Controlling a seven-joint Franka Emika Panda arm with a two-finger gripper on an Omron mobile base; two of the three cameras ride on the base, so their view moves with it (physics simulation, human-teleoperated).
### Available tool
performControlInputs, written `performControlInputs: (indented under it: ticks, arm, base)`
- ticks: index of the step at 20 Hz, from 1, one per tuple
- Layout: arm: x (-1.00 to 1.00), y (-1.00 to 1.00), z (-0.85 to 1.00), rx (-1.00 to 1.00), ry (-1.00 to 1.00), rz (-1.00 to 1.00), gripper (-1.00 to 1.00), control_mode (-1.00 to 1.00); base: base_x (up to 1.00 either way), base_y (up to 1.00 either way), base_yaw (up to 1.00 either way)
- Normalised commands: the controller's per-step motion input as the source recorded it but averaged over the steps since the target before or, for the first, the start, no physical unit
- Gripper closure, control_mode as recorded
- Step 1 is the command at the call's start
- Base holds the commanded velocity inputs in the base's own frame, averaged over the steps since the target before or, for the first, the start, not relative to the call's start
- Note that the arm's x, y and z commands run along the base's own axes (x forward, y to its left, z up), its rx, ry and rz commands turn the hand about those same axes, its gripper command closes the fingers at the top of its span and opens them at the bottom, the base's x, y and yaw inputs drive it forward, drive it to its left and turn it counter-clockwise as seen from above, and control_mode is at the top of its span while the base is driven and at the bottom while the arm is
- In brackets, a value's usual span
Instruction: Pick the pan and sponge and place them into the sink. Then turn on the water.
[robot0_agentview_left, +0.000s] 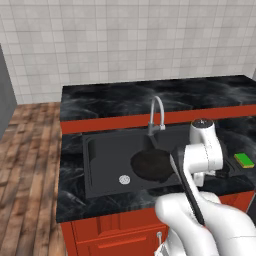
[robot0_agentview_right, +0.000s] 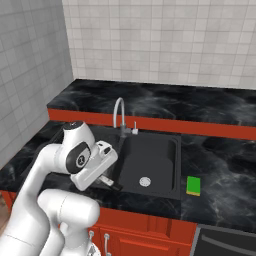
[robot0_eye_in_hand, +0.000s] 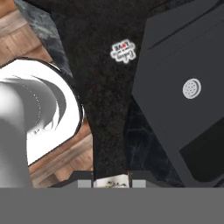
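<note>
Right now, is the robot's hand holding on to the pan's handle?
Touching. In the hand view the gripper is closed on the pale tip of the pan handle, which sits right between its finger tips, with no gap.

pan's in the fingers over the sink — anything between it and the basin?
Nothing visible. The pan hangs by its handle from the gripper, over the left basin of the sink; the drain lies beside the pan, and the faucet stands behind.
</note>
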Motion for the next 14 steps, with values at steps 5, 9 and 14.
performControlInputs:
  ticks: [5, 9, 14]
  arm:
    - [0.21, 0.25, 0.00, 0.00, 0.00, -0.14, 1.00, -1.00]
    - [0.44, 0.18, 0.00, -0.01, 0.00, -0.11, 1.00, -1.00]
    - [0.60, 0.15, 0.00, -0.03, 0.02, -0.05, 1.00, -1.00]
  base:
    - [0.00, 0.00, 0.00]
    - [0.00, 0.00, 0.00]
    - [0.00, 0.00, 0.00]
